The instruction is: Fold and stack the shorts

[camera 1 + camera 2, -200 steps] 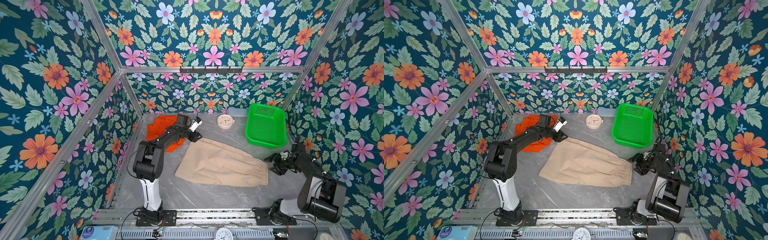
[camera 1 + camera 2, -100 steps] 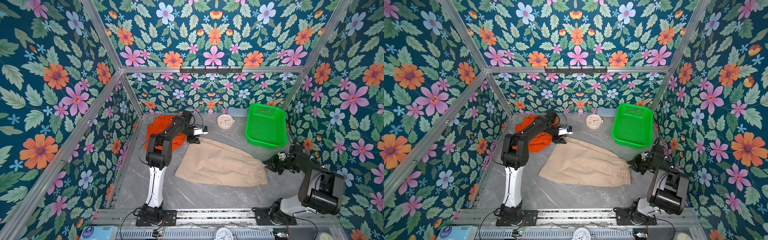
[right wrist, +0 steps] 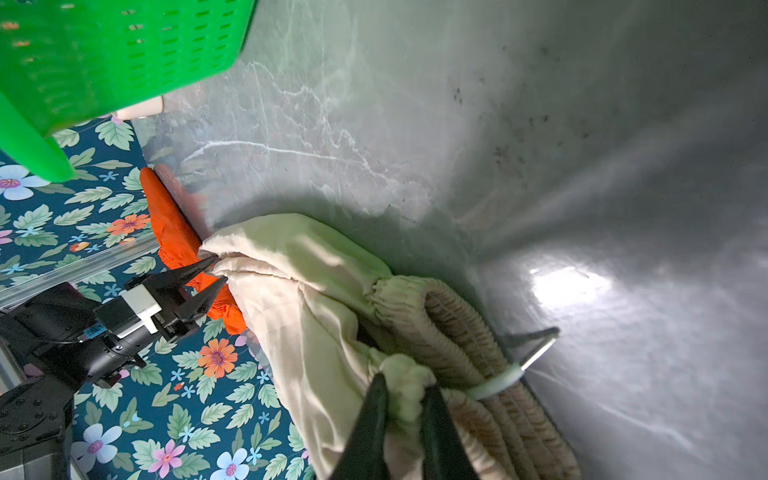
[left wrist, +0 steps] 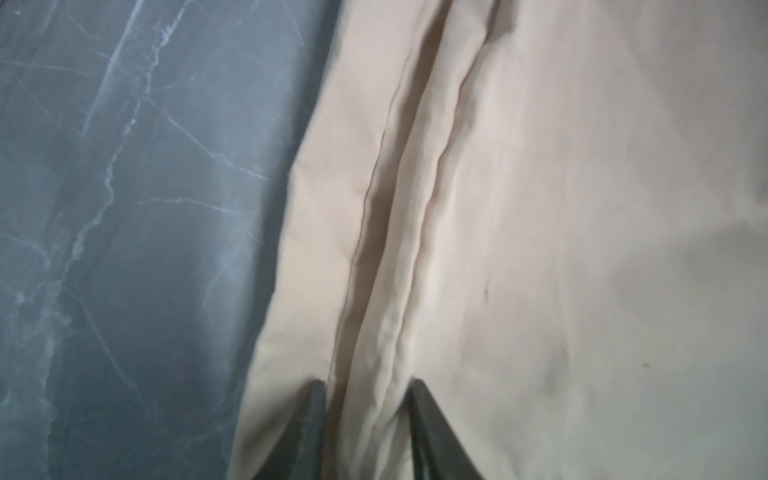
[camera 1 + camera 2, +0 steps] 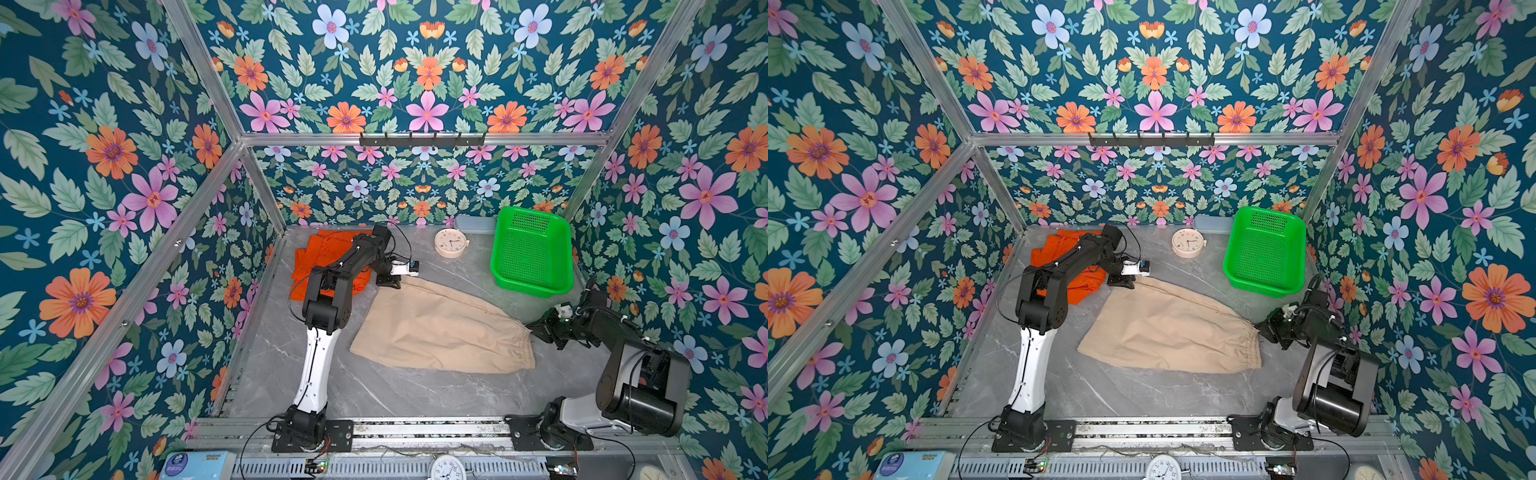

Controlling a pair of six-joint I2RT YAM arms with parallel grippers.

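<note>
— Item one, beige shorts (image 5: 440, 328): location?
— Spread on the grey desk (image 5: 374, 390), middle, with the gathered waistband toward my right arm and the far corner just beside the orange shorts (image 5: 322, 255)
— Left tool (image 3: 220, 272)?
— Clenched. I have it pinching that far corner, with a ridge of beige cloth between the fingers (image 4: 428, 419)
— Right tool (image 3: 405, 390)?
— Clenched too, nipping a tuft of cloth at the waistband
— Item two, orange shorts?
— Crumpled at the back left of the desk. My left arm crosses over them in both top views
— Sundries?
— Green basket (image 5: 532, 253) at the back right, round clock (image 5: 451, 243) near it, not touching
</note>
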